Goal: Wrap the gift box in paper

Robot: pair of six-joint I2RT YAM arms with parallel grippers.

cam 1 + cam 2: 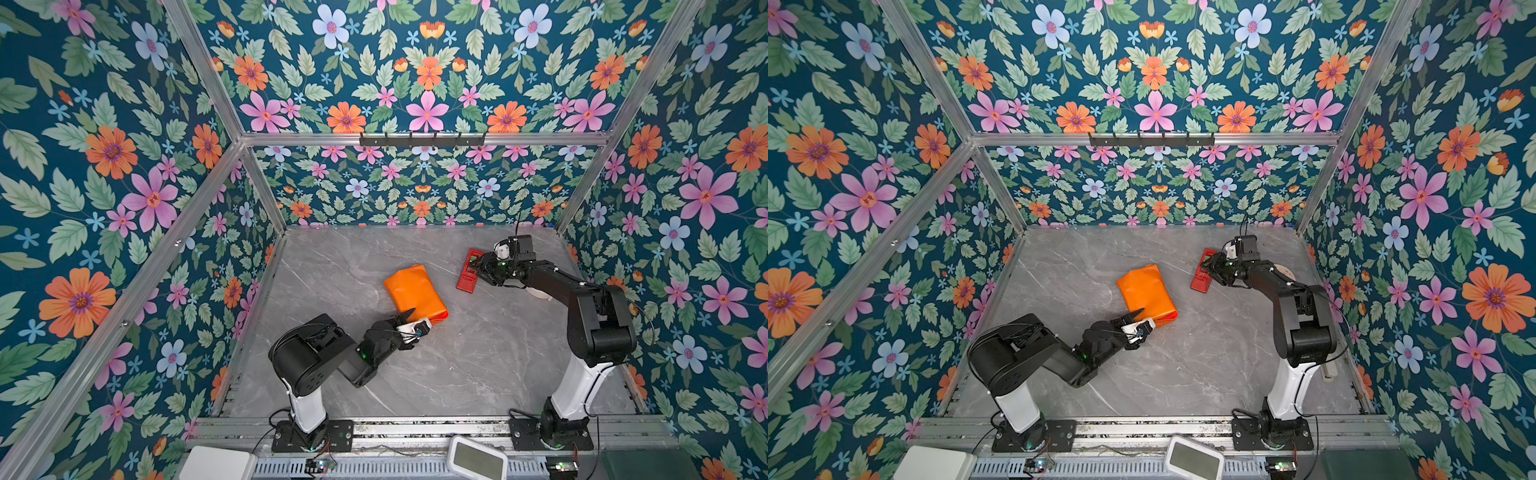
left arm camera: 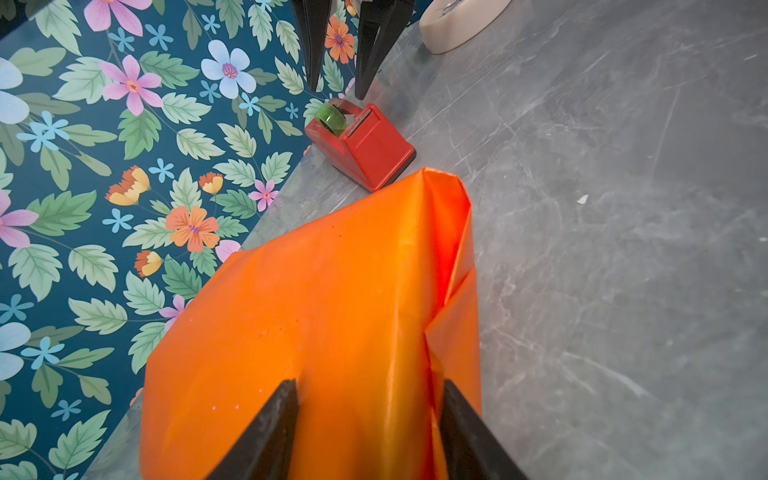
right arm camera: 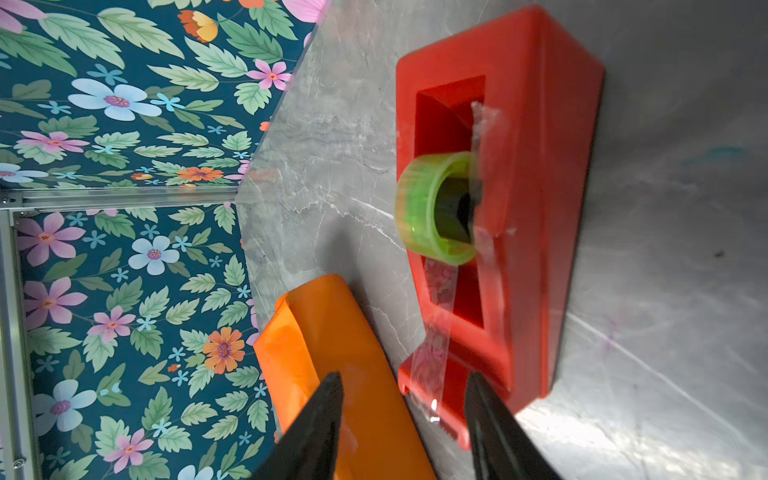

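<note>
The paper (image 1: 415, 291) (image 1: 1146, 293) shows its glossy orange face and is folded into a parcel in the middle of the table. The gift box is hidden inside it. My left gripper (image 1: 413, 318) (image 2: 370, 384) is at the parcel's near end, part open around the paper (image 2: 311, 311), with one finger on the top face and the other against the folded side flap. My right gripper (image 1: 478, 268) (image 3: 404, 376) is open at the red tape dispenser (image 1: 469, 270) (image 3: 532, 208). Its jaws straddle the cutter end, and the clear tape strip lies between them untouched.
A cream round object (image 2: 457, 25) (image 1: 1283, 272) lies on the table under the right arm. The flowered back wall stands just behind the dispenser (image 2: 365, 145). A white timer (image 1: 478, 459) and a white box (image 1: 220, 463) sit beyond the front rail.
</note>
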